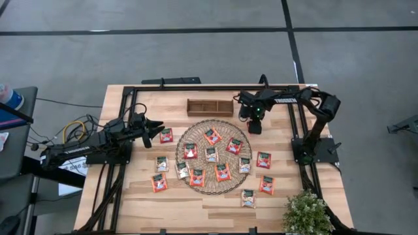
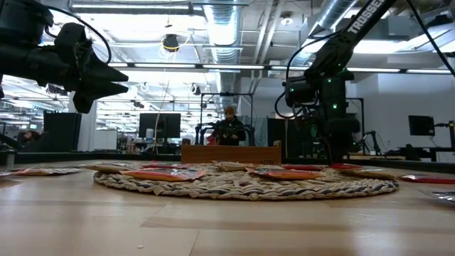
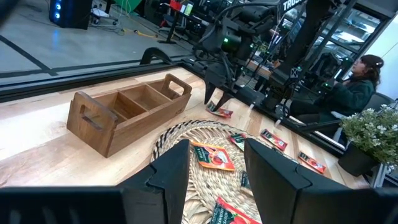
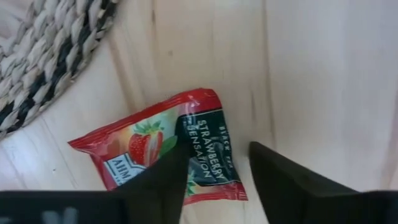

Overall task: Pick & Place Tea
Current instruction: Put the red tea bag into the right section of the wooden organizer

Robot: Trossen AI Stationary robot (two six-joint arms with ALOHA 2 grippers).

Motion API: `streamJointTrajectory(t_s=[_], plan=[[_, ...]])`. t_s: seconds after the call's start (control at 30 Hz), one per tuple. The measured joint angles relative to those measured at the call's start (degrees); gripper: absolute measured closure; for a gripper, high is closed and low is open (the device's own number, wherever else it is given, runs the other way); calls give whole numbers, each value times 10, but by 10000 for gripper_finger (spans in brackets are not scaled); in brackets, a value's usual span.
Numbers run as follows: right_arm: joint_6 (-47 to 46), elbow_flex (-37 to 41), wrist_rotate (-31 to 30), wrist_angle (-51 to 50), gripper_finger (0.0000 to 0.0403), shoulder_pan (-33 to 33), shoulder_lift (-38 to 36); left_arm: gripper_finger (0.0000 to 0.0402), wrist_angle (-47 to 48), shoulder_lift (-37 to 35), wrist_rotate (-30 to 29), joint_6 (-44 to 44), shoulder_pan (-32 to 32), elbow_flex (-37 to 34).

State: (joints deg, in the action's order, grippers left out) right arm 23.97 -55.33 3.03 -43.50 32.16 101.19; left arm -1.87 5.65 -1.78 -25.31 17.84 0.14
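Right hand [image 4: 214, 180] straddles red sachet [image 4: 161, 149] — beside mat [image 4: 43, 56].

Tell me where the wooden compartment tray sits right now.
In the high view, the wooden compartment tray sits at the table's far edge, just beyond the round woven mat, with the right gripper on its right.

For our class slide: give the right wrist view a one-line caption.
Right gripper, fingers apart, over a red strawberry tea sachet on the pale wooden table.
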Motion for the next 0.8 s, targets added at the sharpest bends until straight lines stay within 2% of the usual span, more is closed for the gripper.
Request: streamJointTrajectory(t_s=[0.37,0.6,0.8], plan=[[-42,-22,18,-31,393,11,6,256,0,0,0,0,0,0],[-97,-50,22,-51,399,7,6,256,0,0,0,1,0,0],[-118,-112,-1,-108,401,-11,6,256,0,0,0,1,0,0]])
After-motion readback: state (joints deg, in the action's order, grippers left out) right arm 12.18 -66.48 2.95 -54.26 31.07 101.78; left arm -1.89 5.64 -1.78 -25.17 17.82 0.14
